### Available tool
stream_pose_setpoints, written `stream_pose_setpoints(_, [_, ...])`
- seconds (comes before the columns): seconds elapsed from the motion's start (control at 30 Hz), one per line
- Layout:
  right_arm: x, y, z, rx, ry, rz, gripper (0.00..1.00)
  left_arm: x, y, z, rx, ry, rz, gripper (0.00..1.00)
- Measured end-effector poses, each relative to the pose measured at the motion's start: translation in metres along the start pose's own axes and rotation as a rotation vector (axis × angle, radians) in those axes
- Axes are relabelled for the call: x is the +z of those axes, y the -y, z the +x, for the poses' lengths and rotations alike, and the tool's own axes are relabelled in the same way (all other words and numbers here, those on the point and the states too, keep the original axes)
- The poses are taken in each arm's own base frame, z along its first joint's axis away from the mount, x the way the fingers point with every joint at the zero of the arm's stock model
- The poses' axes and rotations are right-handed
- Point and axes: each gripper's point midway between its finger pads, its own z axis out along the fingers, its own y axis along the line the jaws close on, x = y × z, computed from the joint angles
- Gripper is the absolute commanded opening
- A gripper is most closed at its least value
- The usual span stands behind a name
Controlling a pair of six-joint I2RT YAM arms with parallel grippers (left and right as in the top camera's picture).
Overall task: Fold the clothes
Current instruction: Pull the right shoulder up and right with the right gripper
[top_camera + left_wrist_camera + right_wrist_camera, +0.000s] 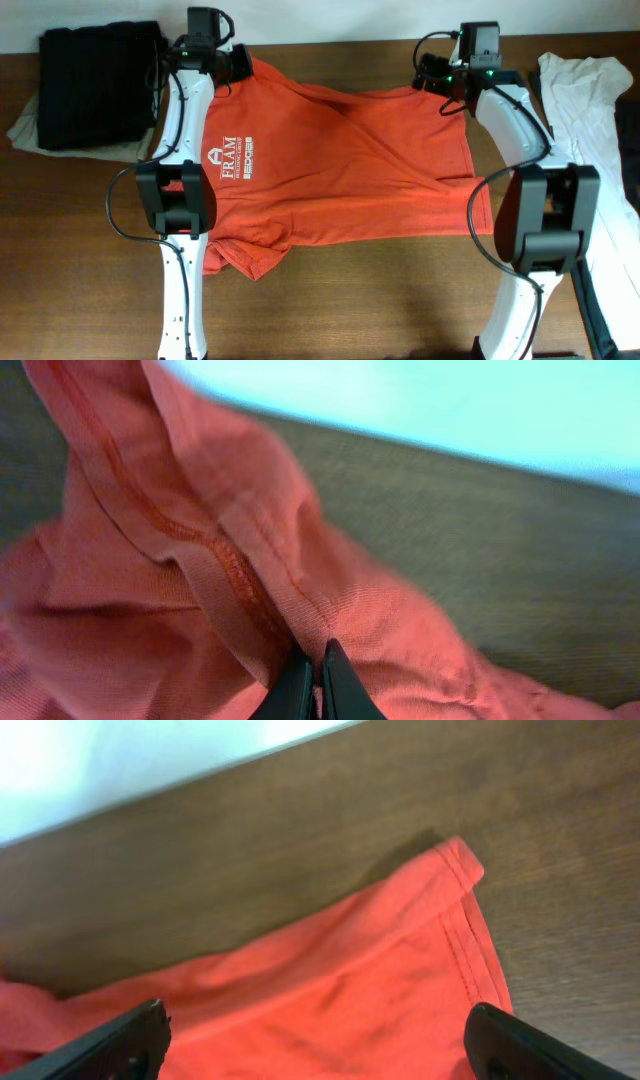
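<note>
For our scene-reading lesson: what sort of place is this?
Probably a robotics test bench for folding laundry: a left arm and right arm at a wooden table, an orange T-shirt between them, a black garment and white garment aside.

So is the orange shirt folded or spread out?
Spread out. The orange shirt lies open and wrinkled across the table, white logo showing, with no neat fold in it.

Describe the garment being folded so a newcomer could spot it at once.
On the brown wooden table, look at the middle. The red-orange T-shirt lies spread there, a small white logo facing up. It alone is brightly coloured: the folded pile at the far left corner is black, and the garment at the right edge is white.
</note>
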Motion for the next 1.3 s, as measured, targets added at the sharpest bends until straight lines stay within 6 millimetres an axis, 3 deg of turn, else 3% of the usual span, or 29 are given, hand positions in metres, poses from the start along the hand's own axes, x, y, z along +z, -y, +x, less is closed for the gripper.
stream_pose_setpoints(0.17, [0.031, 0.04, -0.001, 0.052, 0.018, 0.032, 0.82, 0.008, -0.005, 0.01, -0.007, -0.028, -0.012, 0.04])
stream_pose_setpoints(0.27, [0.042, 0.052, 0.004, 0.076, 0.009, 0.03, 0.82, 0.008, -0.005, 0.01, -0.007, -0.03, -0.012, 0.04])
stream_pose_setpoints(0.5, [0.067, 0.042, 0.018, 0.1, -0.011, -0.038, 0.82, 0.008, -0.007, 0.014, -0.011, -0.045, -0.018, 0.04])
stream_pose_setpoints(0.8, [0.069, 0.036, 0.013, 0.11, 0.012, -0.066, 0.79, 0.008, -0.007, 0.015, -0.011, -0.046, -0.021, 0.04])
stream_pose_setpoints(1.0, [0.084, 0.038, 0.02, 0.118, 0.012, -0.072, 0.76, 0.008, -0.007, 0.015, -0.011, -0.047, -0.021, 0.04])
stream_pose_setpoints(1.3, [0.091, 0.035, 0.011, 0.13, 0.065, -0.095, 0.74, 0.008, -0.007, 0.015, -0.011, -0.047, -0.021, 0.04])
